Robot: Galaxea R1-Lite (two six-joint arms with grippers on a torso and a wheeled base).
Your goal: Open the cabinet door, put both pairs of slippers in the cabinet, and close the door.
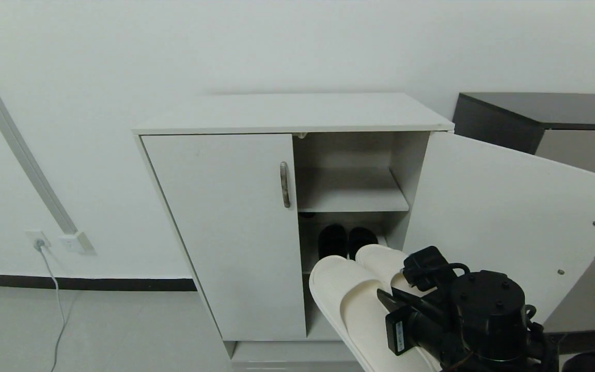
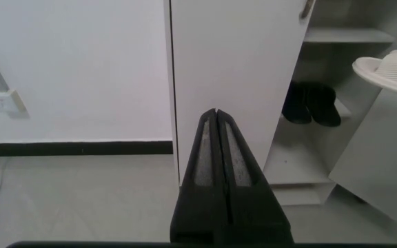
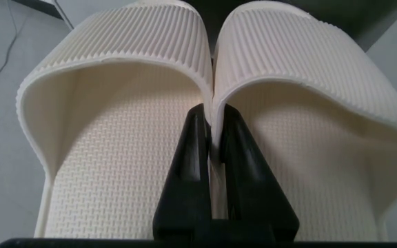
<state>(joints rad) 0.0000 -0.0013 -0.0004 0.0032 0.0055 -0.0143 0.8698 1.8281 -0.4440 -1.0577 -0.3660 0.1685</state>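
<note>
Lower right, the right gripper (image 3: 213, 117) clamps the white slippers (image 1: 349, 294) by their meeting inner edges so both lift as one toward the open cabinet (image 1: 287, 111); the left gripper (image 2: 216, 114) is closed, empty.

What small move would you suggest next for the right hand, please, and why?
Probably carry the white slippers forward through the opening onto a bare shelf: the right hand is shut on both, the right door stands open, and the black slippers already sit inside.
</note>
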